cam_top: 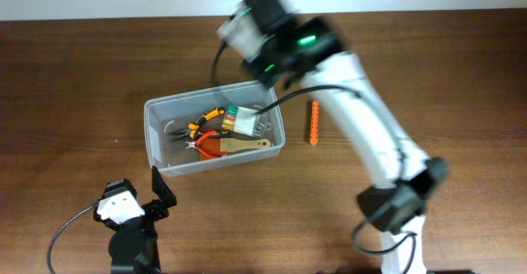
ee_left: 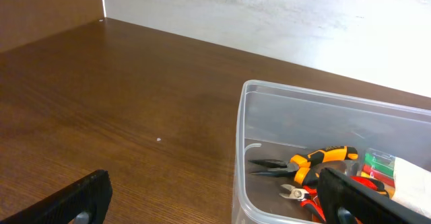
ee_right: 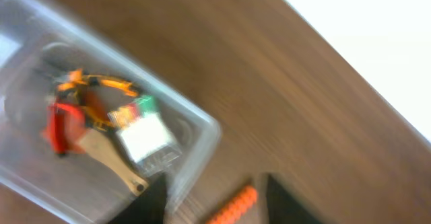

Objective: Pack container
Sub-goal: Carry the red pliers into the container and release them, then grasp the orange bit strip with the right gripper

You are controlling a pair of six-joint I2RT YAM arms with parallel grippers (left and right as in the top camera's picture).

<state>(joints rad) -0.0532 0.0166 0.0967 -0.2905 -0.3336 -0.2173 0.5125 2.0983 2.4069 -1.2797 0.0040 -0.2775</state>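
Observation:
The clear plastic container [cam_top: 156, 134] sits mid-table and holds orange-handled pliers [cam_top: 204, 119], red-handled cutters [cam_top: 210, 145], a wooden-handled tool [cam_top: 247, 145] and a small clear box with colourful contents [cam_top: 241, 119]. It also shows in the left wrist view [ee_left: 241, 150] and the right wrist view [ee_right: 202, 143]. An orange ridged tool [cam_top: 314, 123] lies on the table right of the container, and shows in the right wrist view [ee_right: 232, 207]. My right gripper [ee_right: 215, 200] is open and empty, high above the container's far right. My left gripper [ee_left: 215, 200] is open and empty at the container's near left corner.
The brown wooden table [cam_top: 74, 85] ends at a white wall at the back. The right arm [cam_top: 362, 118] stretches from the front right across the table toward the container. A black cable [cam_top: 218, 64] hangs near the container's far side.

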